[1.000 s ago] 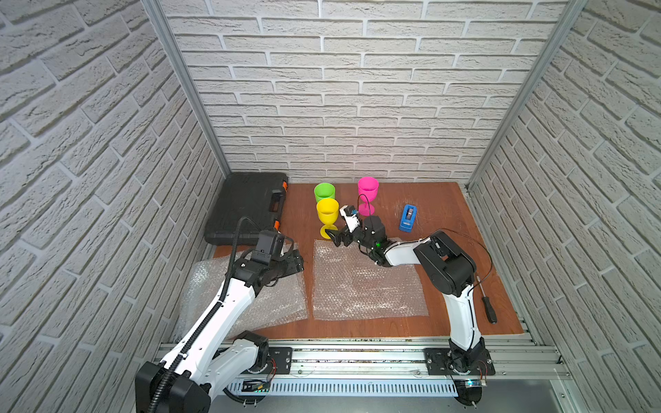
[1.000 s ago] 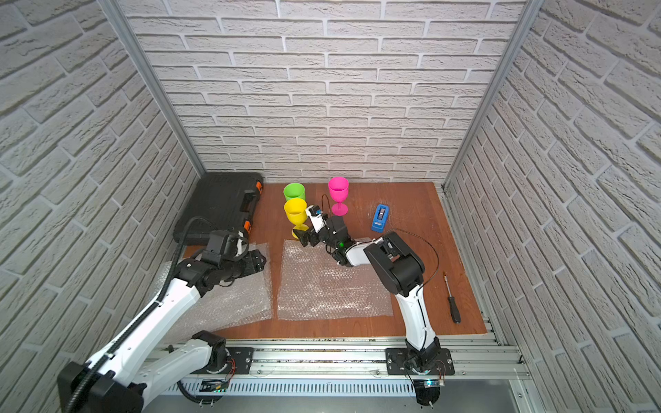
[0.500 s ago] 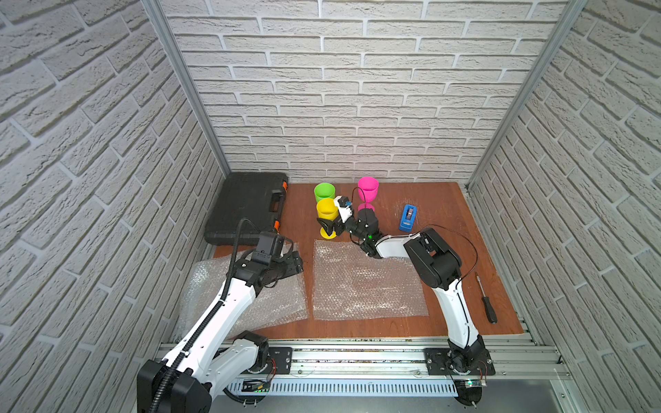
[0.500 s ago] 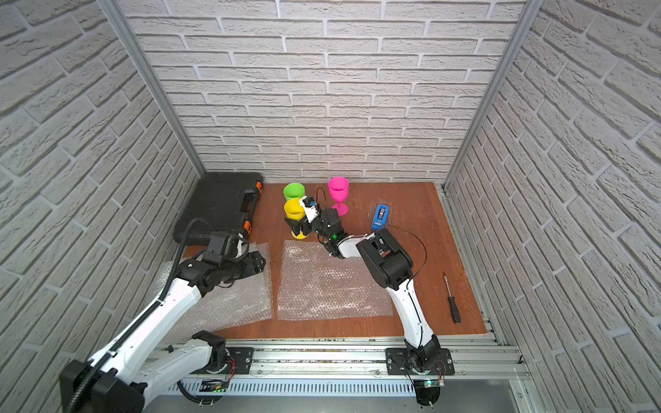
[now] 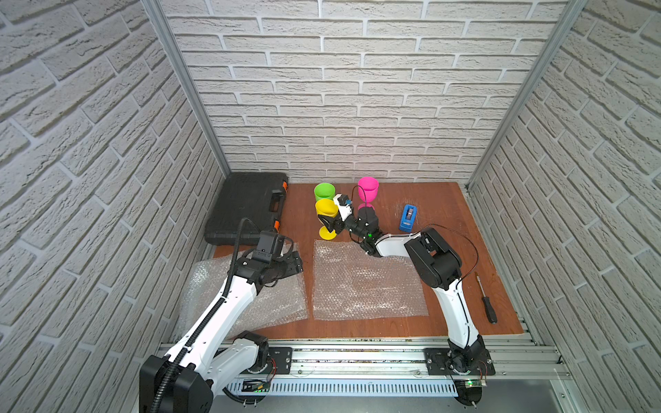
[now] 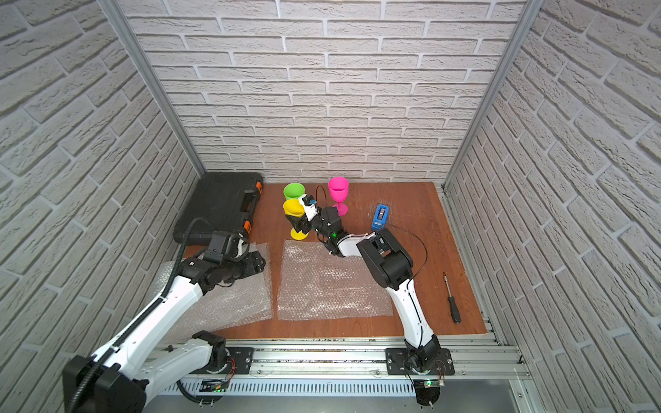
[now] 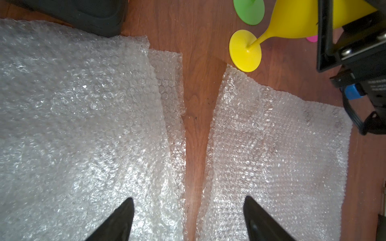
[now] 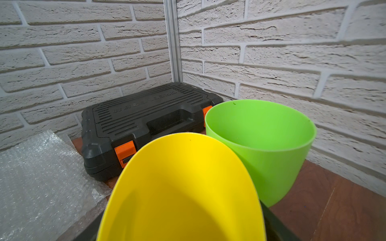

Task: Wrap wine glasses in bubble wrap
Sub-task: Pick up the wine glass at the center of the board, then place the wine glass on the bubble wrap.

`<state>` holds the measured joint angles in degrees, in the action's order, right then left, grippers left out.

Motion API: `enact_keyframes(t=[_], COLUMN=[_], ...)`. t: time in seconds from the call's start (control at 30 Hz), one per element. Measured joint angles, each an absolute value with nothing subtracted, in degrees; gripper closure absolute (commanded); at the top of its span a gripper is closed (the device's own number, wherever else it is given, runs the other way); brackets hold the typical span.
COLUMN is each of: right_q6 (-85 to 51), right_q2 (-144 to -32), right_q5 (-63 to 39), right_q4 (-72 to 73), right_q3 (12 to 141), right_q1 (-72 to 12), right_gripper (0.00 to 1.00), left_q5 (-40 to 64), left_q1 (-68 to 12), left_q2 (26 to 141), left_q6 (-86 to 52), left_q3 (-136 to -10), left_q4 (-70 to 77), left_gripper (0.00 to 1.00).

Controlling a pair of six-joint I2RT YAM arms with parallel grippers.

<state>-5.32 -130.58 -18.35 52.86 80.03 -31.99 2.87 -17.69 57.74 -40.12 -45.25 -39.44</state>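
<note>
Yellow goblet rests its foot on the wooden tabletop, just beside the far corner of the middle bubble wrap sheet. The green goblet is close behind it and the pink goblet stands near the back wall. The right gripper has its jaws on either side of the yellow bowl; I cannot tell whether they press on it. The left gripper hangs spread wide over the gap between that sheet and 2 overlapping sheets beside a black tool case. A blue tape dispenser and a screwdriver lie on the right arm's side.
</note>
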Motion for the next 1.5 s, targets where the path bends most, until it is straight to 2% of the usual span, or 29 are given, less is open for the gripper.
enact_keyframes(t=[0.33, 0.57, 1.07, 1.37, 1.5], right_q6=[-5.13, -5.23, -11.86, -18.79, -23.55], right_q2=[-120.57, -107.7, -86.43, -79.13, -79.5], right_q5=[-18.13, -17.41, -16.47, -15.4, -16.69], right_q4=[48.69, 41.45, 6.37, -11.64, -19.0], right_q3=[75.31, 71.44, 63.9, 62.43, 63.9], right_q1=[-31.99, -31.99, -31.99, -31.99, -31.99], right_gripper=[0.22, 0.22, 0.25, 0.25, 0.28], left_q5=[5.67, 10.39, 12.86, 15.49, 16.32], left_q1=[-17.69, -20.16, -29.15, -34.28, -34.83], left_q2=[60.4, 69.58, 89.69, 91.68, 91.29], left_q6=[-39.59, -39.68, -41.52, -45.5, -46.85], left_q3=[-45.25, -45.23, -48.47, -49.28, -49.23], left_q4=[-38.02, -32.47, -26.83, -21.52, -19.07], left_gripper=[0.2, 0.24, 0.37, 0.38, 0.38])
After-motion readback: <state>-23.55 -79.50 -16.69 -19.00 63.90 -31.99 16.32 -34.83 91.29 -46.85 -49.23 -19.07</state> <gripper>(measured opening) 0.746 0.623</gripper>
